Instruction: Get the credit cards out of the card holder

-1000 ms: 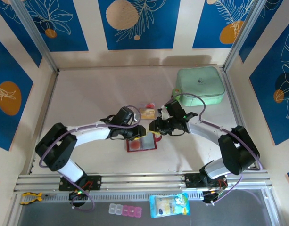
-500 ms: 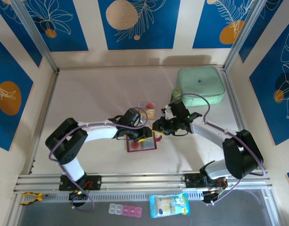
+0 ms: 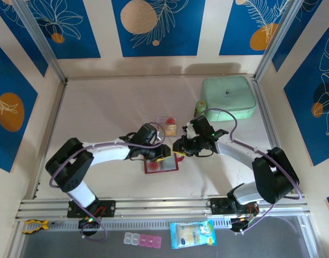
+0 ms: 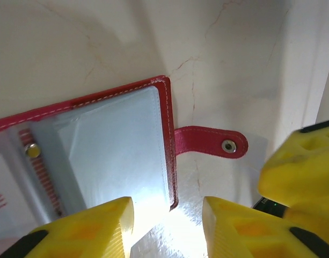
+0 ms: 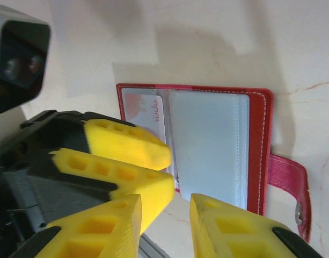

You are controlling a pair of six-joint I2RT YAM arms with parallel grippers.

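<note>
Roughly midway through: going left to right, the left gripper, with yellow foam fingers, hangs low over the small red leather-like folding card holder. Its jaws are spread partway and straddle the holder's right edge, with nothing visibly pinched. The card holder lies open and flat on the pale table, mid-table between the two grippers, clear sleeves up and its red snap tab sticking out to the side. One pale card with red script sits in a sleeve on the left page. The right-page sleeve looks empty, though I can't tell if more cards hide behind it. Just beyond the holder, two cards are already out on the table: a small thin red-and-white card and a small thin orange-yellow card, close together. The right gripper hovers at the holder's far edge, jaws apart and holding nothing. A rounded mint-green case sits far right, untouched. Count: one card holder, two cards out, at least one card in, two grippers, one case. Left to do, I'd judge: pull the sleeved card and check the remaining sleeves.
</note>
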